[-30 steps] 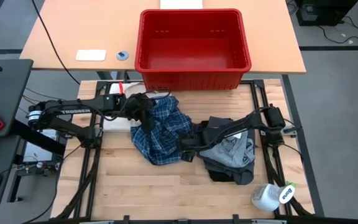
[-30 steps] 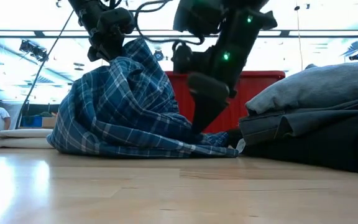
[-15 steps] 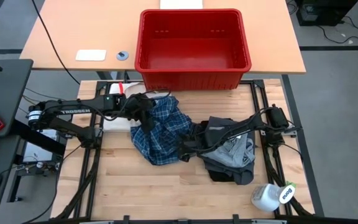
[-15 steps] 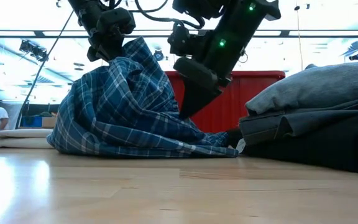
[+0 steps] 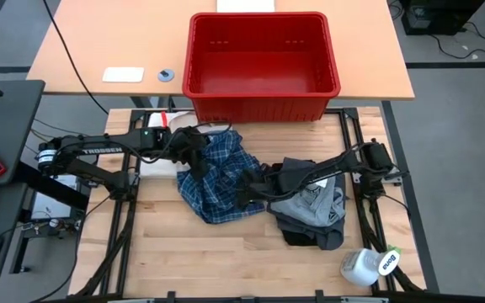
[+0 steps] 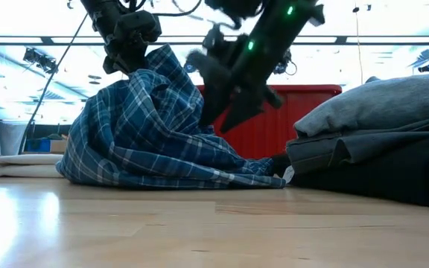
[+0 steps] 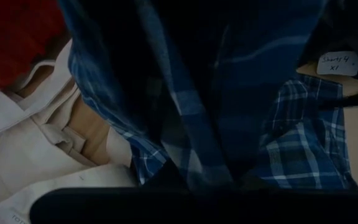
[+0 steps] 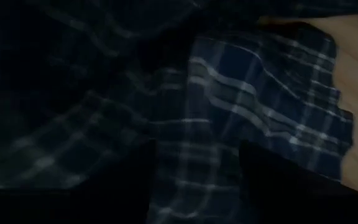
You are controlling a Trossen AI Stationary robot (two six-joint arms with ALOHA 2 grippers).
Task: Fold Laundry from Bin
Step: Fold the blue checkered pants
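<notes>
In front of the red bin, on the wooden table, the plaid shirt sits bunched in a heap. I'll use the bin as my landmark throughout. The bin is empty as far as I can see from above.

Left gripper is just in front of the bin's left corner, fingers pinched tight on a top fold of the shirt, holding that part lifted into a peak; the low view shows the cloth hanging from it. No change there over the last second.

Right gripper is what moved. A second ago it was down at the shirt's hem near the table; now it has lifted and swung toward the middle of the heap, in front of the bin's centre. In the low view it is tilted and blurred with motion. Its wrist view shows two dark fingers apart with plaid cloth between and beyond them, so I read the fingers as fairly wide, holding nothing I can confirm.

To me it looks like the right side let go or missed its corner and is re-aiming for a new pinch. The shirt is not spread yet, folding not started.

Folded grey and dark clothes lie stacked in front of the bin's right corner. A white cloth lies under the left arm.
</notes>
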